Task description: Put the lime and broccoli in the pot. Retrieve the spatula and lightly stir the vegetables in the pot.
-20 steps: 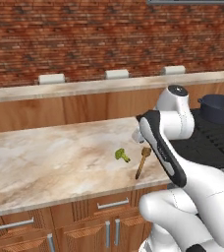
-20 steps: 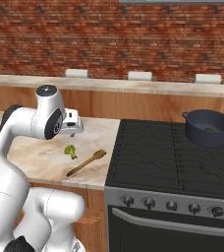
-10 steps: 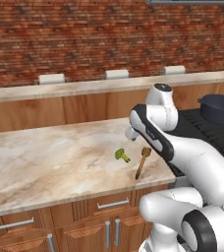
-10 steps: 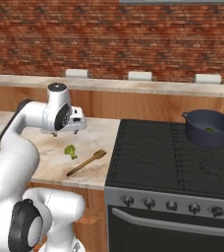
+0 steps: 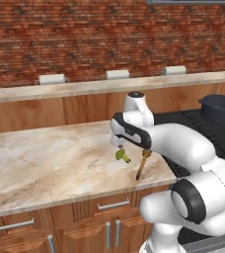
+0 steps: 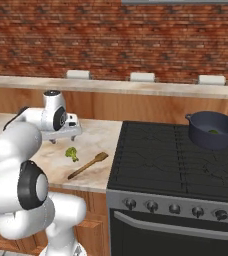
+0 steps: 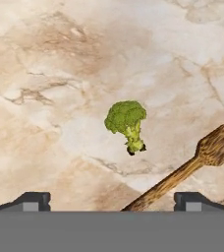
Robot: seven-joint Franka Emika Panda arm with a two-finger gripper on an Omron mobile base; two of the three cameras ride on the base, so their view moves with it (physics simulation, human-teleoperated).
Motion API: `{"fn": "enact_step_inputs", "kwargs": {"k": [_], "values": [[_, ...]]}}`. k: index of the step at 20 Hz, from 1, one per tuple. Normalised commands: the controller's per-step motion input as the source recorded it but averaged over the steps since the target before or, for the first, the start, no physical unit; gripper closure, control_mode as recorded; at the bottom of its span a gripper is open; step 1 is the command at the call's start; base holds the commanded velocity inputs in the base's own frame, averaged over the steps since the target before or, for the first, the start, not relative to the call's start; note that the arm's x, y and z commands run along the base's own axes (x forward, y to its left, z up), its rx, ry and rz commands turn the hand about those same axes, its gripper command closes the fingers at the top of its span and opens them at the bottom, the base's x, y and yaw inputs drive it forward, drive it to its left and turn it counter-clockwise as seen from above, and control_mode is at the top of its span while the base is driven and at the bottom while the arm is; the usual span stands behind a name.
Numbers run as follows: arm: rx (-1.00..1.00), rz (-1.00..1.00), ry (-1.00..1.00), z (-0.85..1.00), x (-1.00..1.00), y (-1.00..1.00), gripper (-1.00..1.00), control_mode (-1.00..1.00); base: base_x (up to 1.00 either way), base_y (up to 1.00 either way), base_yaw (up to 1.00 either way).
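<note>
Here the gripper [image 6: 75, 134] hangs above the marble counter [image 5: 45, 163] with its jaws spread wide and nothing between them. From the hand camera, the two fingertips [image 7: 33, 201] stand far apart at the bottom, with the broccoli [image 7: 126, 122] lying on the counter between and beyond them, untouched. The broccoli [image 5: 122, 155] sits near the counter's right end, about midway between its front and back edges, just below the gripper [image 5: 118, 144]. The wooden spatula [image 6: 88, 165] lies just beside it, toward the stove [image 6: 176, 160], its head pointing to the back and its handle running to the counter's front edge. The spatula's head [image 7: 217, 146] is near the broccoli's stem but apart from it. The pot [image 6: 212, 130] stands on the stove's far right corner, well apart from the gripper, and a small green thing, likely the lime [image 6: 213, 131], shows inside it.
</note>
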Motion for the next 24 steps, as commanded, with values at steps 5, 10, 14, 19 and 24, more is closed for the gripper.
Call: {"fn": "enact_step_inputs", "kwargs": {"k": [5,10,14,19,24], "values": [[0.08,-0.01,0.0,-0.37,0.4,0.0,-1.0,-1.0,0.0,0.0,0.0],[0.05,-0.1,0.0,-0.27,0.17,0.0,-1.0,-1.0,0.0,0.0,0.0],[0.0,-0.15,0.01,-0.21,0.09,0.0,-1.0,-1.0,0.0,0.0,0.0],[-0.01,-0.15,0.01,-0.2,0.09,0.0,-1.0,-1.0,0.0,0.0,0.0],[0.0,-0.17,0.03,-0.14,0.21,0.0,-1.0,-1.0,0.0,0.0,0.0]]}}
